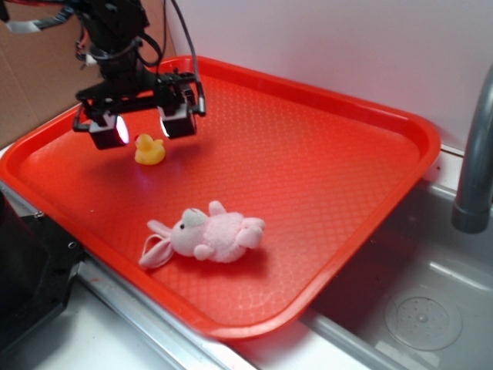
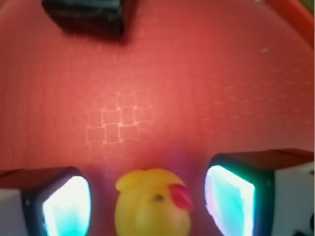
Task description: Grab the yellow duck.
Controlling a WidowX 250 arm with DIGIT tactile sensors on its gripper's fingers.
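Right now your gripper hangs over the far left part of the red tray, its two glowing pads spread wide with nothing clamped between them. You can see the yellow duck sitting upright on the tray surface just below and slightly in front of the pads, roughly under the gap.

From the wrist view, the duck sits at the bottom edge of the picture, between the left pad and the right pad, with open tray showing on either side of it, so neither pad touches it. Its orange beak points toward the right pad. Whether the pads have reached the duck's level is hard to judge, since the wrist picture is blurred.

A black part of your own body shows at the top left of the wrist view. Nearer you in the exterior view, the pink plush bunny lies on its side, well apart from the duck. A sink basin and grey faucet stand to the right of the tray.
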